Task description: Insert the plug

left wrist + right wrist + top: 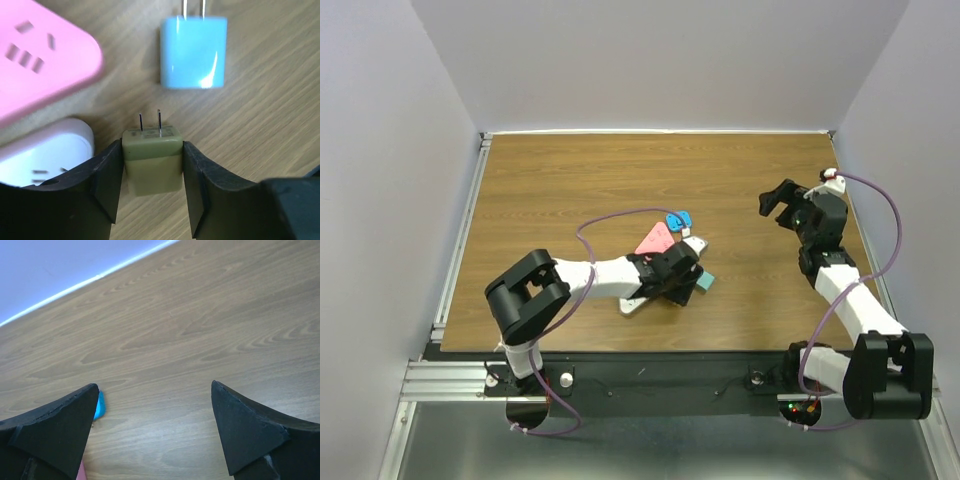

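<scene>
Our left claw [153, 150] is clamped on a small olive-green plastic plug [152, 167], one black finger [107, 175] pressed against each side of its body. Our right claw [155, 390] hangs with its jaws well apart and nothing between them. It sits over bare wood on the right of the counter, well away from the other things.

The brown wood-grain counter [570, 180] carries everything. Near its middle lies a pink power strip with rounded corners [40, 65], its socket slots facing up. Just beside it, nearer our left arm, lies a white power strip [45, 155], also slots up. The left finger stands right next to the white strip, though we cannot tell whether they touch.

Beyond the held plug, clearly apart from it, a light-blue plastic plug [193, 52] lies flat on the wood with its prongs pointing away from our left wrist. In the top view a small teal block [705, 283] sits just beside the left claw [682, 268].

The olive-green plug's two thin metal prongs [150, 122] point forward out of the claw, toward the light-blue plug. They are in the open and in no socket. We cannot tell whether the olive-green plug rests on the wood.
</scene>
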Robot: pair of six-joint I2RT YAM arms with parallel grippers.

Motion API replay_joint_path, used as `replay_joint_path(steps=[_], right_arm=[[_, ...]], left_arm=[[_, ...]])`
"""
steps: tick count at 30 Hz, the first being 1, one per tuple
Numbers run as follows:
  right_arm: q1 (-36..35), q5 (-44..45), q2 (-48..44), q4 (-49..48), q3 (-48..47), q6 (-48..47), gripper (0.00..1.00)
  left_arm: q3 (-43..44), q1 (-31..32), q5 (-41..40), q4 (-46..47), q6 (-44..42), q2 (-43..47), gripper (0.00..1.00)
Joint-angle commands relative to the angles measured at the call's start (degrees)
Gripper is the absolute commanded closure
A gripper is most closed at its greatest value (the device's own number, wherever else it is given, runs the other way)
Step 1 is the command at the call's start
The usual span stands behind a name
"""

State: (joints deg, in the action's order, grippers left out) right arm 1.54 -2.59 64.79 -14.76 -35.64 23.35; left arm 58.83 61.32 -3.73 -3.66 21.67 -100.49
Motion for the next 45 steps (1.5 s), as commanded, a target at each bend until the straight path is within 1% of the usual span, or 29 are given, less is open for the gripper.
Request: replay_joint_path(steps=[1,2,3,4,5,6,7,8,9,10,11,12,13,14,16,17,19,20,22,27,33,45], right_arm=[[0.3,-1.8,-4.2,-1.2,-1.3,-0.9,0.02],[0.3,-1.7,-4.8,-1.2,-1.2,-0.9,0.02],[0.3,-1.6,-5.4,-1.2,-1.1,-0.7,0.03],[0.2,-1.8,-6.0,-1.5,-1.1,-0.6,0.03],[-0.2,-2.1,-7.0,-2.5,-0.5,-0.3,0.04],[-0.7,-2.1,-7.5,-2.5,-0.1,-0.2,0.04],[-1.2,-2.6,-7.8,-3.4,0.3,0.1,0.05],[-3.1,-2.7,-8.2,-5.3,1.3,0.5,0.05],[-4.5,-2.6,-8.2,-6.2,1.4,0.5,0.06],[-6.4,-1.0,-8.1,-7.9,1.7,-0.1,0.06],[-8.6,0.6,-8.0,-8.7,1.8,-0.7,0.06],[-13.4,2.0,-7.7,-9.5,2.0,-1.5,0.07],[-15.7,3.9,-7.1,-11.5,2.0,-2.1,0.07],[-18.8,4.2,-6.7,-12.5,1.9,-2.0,0.07],[-21.2,4.5,-4.4,-14.2,1.5,-1.6,0.06],[-22.4,4.8,-3.5,-15.3,1.2,-1.3,0.06],[-25.5,5.4,-1.3,-17.0,0.6,-2.3,0.07],[-27.6,5.8,-0.6,-17.5,0.4,-2.6,0.07],[-29.2,7.1,0.6,-18.5,0.0,-3.1,0.07],[-31.7,6.3,3.1,-19.8,-0.7,-3.8,0.08],[-33.9,7.4,5.6,-21.0,-1.2,-4.5,0.08],[-35.8,11.8,8.7,-29.4,-0.6,-7.0,0.11]], left_arm=[[6.3,-5.8,3.4,1.9,2.8,2.6,1.0],[7.0,-9.5,5.6,3.4,4.2,3.1,1.0],[8.3,-11.3,6.7,3.4,5.5,3.5,1.0],[8.9,-13.2,8.4,5.1,8.6,4.4,1.0],[9.7,-15.9,9.6,7.1,10.0,5.4,1.0],[10.1,-17.2,9.6,8.2,11.5,5.7,1.0],[10.4,-18.0,10.4,9.4,13.5,6.0,1.0],[10.6,-18.5,10.8,12.2,16.5,6.4,1.0],[11.0,-19.5,11.0,13.1,19.0,6.6,1.0],[11.0,-19.9,12.0,14.2,21.1,6.6,1.0],[11.0,-20.4,12.9,16.6,25.1,6.4,1.0],[11.0,-20.8,13.4,17.2,27.4,6.3,1.0],[10.6,-21.6,14.5,18.1,29.5,6.0,1.0],[10.3,-21.9,15.4,20.6,33.5,5.9,1.0],[8.2,-22.5,17.3,23.9,37.8,6.1,1.0],[7.1,-22.6,17.6,27.2,39.7,6.4,1.0],[4.6,-22.6,16.7,29.8,44.9,7.2,1.0],[3.8,-22.6,16.3,31.4,46.3,7.7,1.0],[2.0,-22.6,15.2,33.2,48.9,8.6,1.0],[0.8,-22.6,13.9,34.9,51.7,9.6,1.0],[0.3,-22.6,14.6,37.0,53.6,9.3,1.0],[-3.0,-22.1,15.0,39.4,56.5,10.7,1.0]])
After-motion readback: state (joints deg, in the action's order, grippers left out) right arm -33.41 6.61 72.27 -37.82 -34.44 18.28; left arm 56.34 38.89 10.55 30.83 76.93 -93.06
